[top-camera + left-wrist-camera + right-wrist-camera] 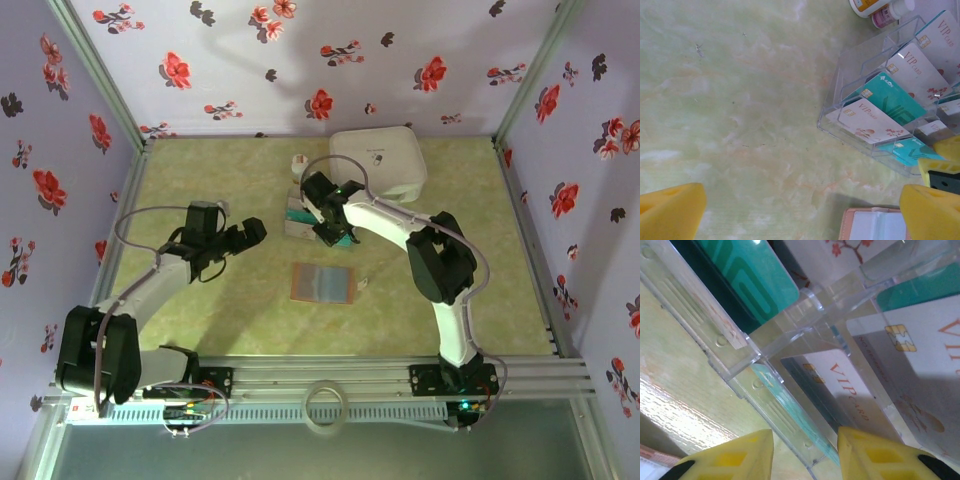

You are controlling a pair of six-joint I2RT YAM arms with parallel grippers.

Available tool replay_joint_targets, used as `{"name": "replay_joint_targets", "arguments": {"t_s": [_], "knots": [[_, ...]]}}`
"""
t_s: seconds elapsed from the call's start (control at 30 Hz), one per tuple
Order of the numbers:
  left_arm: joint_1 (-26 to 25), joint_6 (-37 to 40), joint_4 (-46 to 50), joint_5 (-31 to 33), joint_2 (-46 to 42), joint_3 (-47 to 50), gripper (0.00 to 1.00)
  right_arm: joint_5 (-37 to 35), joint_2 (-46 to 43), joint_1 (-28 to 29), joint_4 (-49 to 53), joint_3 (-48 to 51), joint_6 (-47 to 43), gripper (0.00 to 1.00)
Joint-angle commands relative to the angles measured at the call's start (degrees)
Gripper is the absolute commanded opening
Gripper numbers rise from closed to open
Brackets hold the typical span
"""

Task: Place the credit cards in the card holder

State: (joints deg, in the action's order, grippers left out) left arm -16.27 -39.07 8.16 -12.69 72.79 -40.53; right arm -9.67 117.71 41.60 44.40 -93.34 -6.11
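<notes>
The credit cards, white VIP ones [867, 122] and teal ones [890, 100], stand in a clear tiered rack [303, 215]. The card holder [322, 282] lies open on the table in front of the rack, its reddish-brown edge and clear sleeves [875, 225] showing. My right gripper [336, 236] is down at the rack's front right. Its yellow fingers [890, 455] straddle the rack's front wall and a teal card [790, 410] seen edge-on. My left gripper [245, 235] hovers wide open left of the rack, nothing between its fingers [670, 210].
A large white zip case [378, 160] lies behind the rack, and small bottles [880, 7] stand at the rack's far left. Floral walls close in the table on three sides. Bare green tabletop [200, 320] stretches left of the card holder.
</notes>
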Motion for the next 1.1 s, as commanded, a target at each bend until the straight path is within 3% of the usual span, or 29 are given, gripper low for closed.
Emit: {"name": "replay_joint_targets", "arguments": {"t_s": [0.0, 0.43, 0.6, 1.07], "knots": [[-0.3, -1.0, -1.0, -0.9, 0.6, -0.3, 1.00, 0.9, 0.0, -0.3, 0.0, 1.4, -1.3, 0.35], [-0.5, -0.8, -1.1, -0.9, 1.0, -0.5, 1.00, 1.3, 0.4, -0.2, 0.8, 0.8, -2.7, 0.23], [-0.5, -0.6, -1.0, -0.9, 1.1, -0.6, 1.00, -0.6, 0.9, -0.3, 1.0, 0.6, -5.2, 0.14], [-1.4, 1.1, 2.1, -1.0, 1.3, -3.4, 1.00, -2.2, -3.2, 1.3, -0.8, -1.3, -12.7, 0.00]]}}
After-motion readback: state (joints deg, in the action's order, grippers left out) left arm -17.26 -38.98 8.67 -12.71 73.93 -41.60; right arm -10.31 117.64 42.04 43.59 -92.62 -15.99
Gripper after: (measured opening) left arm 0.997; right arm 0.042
